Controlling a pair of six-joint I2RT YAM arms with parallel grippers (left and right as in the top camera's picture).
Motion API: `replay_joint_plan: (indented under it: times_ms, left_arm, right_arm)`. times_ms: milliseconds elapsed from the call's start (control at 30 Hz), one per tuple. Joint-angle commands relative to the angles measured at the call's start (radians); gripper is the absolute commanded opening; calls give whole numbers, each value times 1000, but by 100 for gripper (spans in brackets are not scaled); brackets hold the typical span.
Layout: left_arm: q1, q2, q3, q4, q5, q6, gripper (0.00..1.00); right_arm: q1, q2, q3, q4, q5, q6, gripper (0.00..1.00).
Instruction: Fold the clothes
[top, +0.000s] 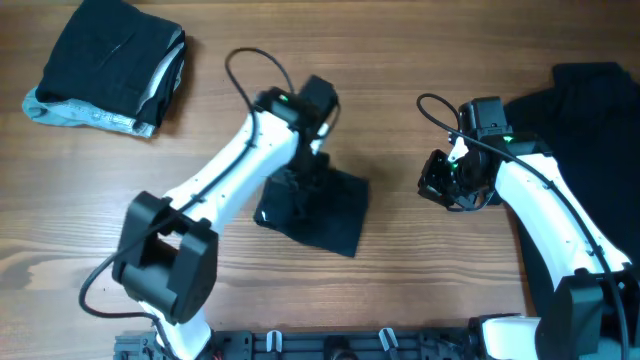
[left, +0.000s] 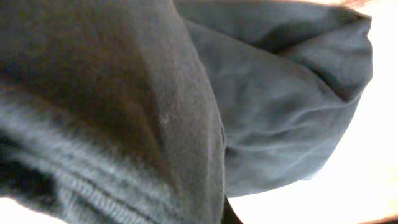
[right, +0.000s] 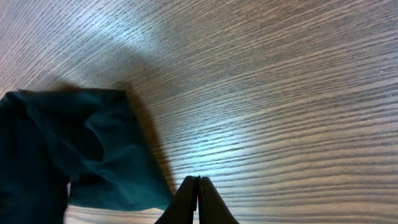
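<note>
A black T-shirt lies folded small at the table's middle. My left gripper is lifting its left part. In the left wrist view dark fabric with a ribbed edge fills the picture and hides the fingers, so it looks shut on the cloth. My right gripper is shut and empty, low over bare wood to the right of the T-shirt, apart from it. Its closed fingertips show in the right wrist view, with a corner of the dark cloth at the left.
A stack of folded black clothes on a pale grey-blue piece sits at the back left. Another black garment lies spread at the right edge, partly under my right arm. The table is wood.
</note>
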Motion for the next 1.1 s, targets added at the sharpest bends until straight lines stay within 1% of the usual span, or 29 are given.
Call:
replay_joint_plan:
  times_ms: [0,200,267,333,367,400,433,467,500,567,600,633,700,733,767,800,833,867,900,967,1000,1033,1067]
  left_arm:
    - [-70,15,-64,29,-9,-101,4]
    - [-167,15,-66,80,-10,-135,4]
    - [-196,15,-66,95,-18,-173,4]
    - [-216,15,-66,114,-20,-201,6]
    - [-222,15,-66,117,-20,-210,9]
    - [-230,15,-66,118,-21,-209,17]
    - [-234,15,-66,117,-20,-209,23]
    - [-238,15,-66,113,-21,-209,33]
    - [-238,15,-66,108,-21,-209,40]
    - [-226,15,-64,74,-20,-204,50]
    - [-210,15,-35,-13,-5,-204,49]
    - [-195,15,-3,-89,-6,-201,44]
    - [-161,10,67,-208,-39,-193,43]
    - [-142,2,96,-241,-63,-193,43]
    - [-124,-9,114,-253,-85,-193,45]
    - [-96,-29,123,-248,-105,-194,50]
    - [-71,-44,123,-238,-119,-193,53]
    - [-47,-51,123,-231,-127,-193,53]
    - [-12,-54,123,-217,-126,-194,49]
    - [44,-53,117,-181,-112,-194,27]
    - [72,-53,116,-159,-84,-193,17]
    - [97,-52,116,-138,-54,-193,13]
    - [114,-52,116,-125,-41,-190,12]
  right_arm:
    - [-1,-10,13,-2,-1,-21,7]
    - [-1,-10,13,0,-1,-21,6]
    - [-1,-10,13,0,-1,-21,7]
    - [-1,-10,13,1,-1,-20,7]
    - [-1,-10,13,1,-1,-20,7]
    - [-1,-10,13,1,-1,-20,7]
    - [-1,-10,13,1,-1,-21,8]
    - [-1,-10,13,0,-1,-21,8]
    - [-1,-10,13,0,-1,-21,8]
    - [-1,-10,13,0,-2,-34,8]
    - [-1,-10,13,0,-1,-47,8]
    - [-1,-10,13,0,-2,-47,9]
    - [-1,-10,13,26,-63,-62,11]
    - [0,-10,13,54,-127,-87,12]
    - [3,-10,13,87,-205,-111,12]
    - [13,-10,13,134,-299,-152,13]
    - [29,-10,13,181,-381,-193,15]
    - [52,-11,13,225,-447,-229,16]
    - [84,-11,13,263,-479,-238,19]
    - [176,-9,13,308,-437,-227,20]
    - [220,-3,13,312,-388,-202,18]
    - [261,5,12,315,-341,-170,16]
    - [298,18,11,316,-312,-143,16]
